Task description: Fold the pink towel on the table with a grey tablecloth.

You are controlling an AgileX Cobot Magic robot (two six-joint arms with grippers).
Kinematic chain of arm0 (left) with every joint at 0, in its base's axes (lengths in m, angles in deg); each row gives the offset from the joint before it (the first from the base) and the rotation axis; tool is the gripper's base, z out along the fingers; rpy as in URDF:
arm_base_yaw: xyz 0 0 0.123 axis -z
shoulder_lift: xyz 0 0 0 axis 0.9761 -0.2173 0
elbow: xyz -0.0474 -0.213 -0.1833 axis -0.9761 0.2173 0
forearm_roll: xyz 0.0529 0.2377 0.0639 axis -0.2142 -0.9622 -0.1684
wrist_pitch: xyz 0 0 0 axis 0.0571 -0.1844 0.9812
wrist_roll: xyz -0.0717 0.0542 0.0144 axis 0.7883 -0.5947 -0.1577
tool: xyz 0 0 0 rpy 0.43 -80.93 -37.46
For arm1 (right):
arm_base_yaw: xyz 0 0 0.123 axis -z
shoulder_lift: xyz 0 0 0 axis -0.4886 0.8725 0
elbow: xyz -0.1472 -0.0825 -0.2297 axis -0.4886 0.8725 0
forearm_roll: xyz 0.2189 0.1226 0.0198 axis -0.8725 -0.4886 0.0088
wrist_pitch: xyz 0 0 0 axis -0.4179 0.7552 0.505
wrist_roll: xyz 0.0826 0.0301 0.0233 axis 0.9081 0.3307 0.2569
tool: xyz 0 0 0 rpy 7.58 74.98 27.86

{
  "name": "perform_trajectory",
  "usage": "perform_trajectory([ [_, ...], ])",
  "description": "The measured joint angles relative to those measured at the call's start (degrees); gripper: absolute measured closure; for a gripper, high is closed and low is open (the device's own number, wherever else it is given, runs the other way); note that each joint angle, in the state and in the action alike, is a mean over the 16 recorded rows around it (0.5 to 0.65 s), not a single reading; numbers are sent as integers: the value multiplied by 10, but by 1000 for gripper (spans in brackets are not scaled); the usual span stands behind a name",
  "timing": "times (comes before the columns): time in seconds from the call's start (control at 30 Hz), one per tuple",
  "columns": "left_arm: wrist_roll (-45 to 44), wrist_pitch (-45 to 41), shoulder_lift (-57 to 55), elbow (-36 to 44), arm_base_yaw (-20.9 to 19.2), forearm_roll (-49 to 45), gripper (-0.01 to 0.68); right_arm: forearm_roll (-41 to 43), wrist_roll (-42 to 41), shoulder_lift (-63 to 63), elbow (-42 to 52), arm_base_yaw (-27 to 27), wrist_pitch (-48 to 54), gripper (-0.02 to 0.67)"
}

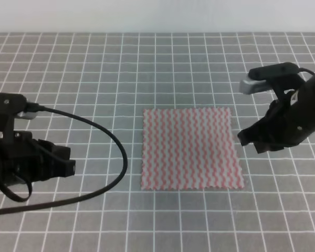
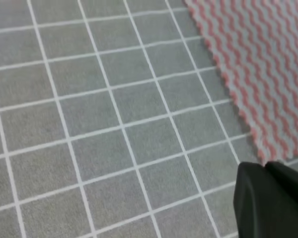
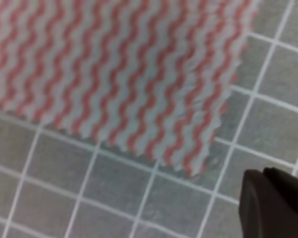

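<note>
The pink towel [image 1: 189,149] lies flat and unfolded in the middle of the table with the grey tablecloth [image 1: 94,79]. My left gripper [image 1: 71,165] hovers to the left of the towel, about two grid cells from its left edge. In the left wrist view its dark fingers [image 2: 264,167] sit together, close to the towel's near corner [image 2: 258,64]. My right gripper [image 1: 245,137] is just off the towel's right edge. In the right wrist view its fingers [image 3: 263,173] sit together, beside the towel's corner [image 3: 114,69]. Neither gripper holds anything.
A black cable [image 1: 115,157] loops from the left arm across the cloth, left of the towel. A pale wall [image 1: 157,16] runs along the table's far edge. The right arm's camera mount [image 1: 268,76] sits above its gripper.
</note>
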Motion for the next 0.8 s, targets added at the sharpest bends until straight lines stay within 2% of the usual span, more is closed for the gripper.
perform_trajectory([
  [0.2, -5, 8, -4, 0, 0, 0, 672, 46, 63, 57, -25, -19, -15, 543],
  [0.5, -20, 6, -33, -1, 0, 2, 652, 33, 73, 124, -28, -19, -52, 388],
  [0.8, -29, -9, -72, -7, 0, 5, 604, 24, 74, 176, -28, -19, -65, 356],
])
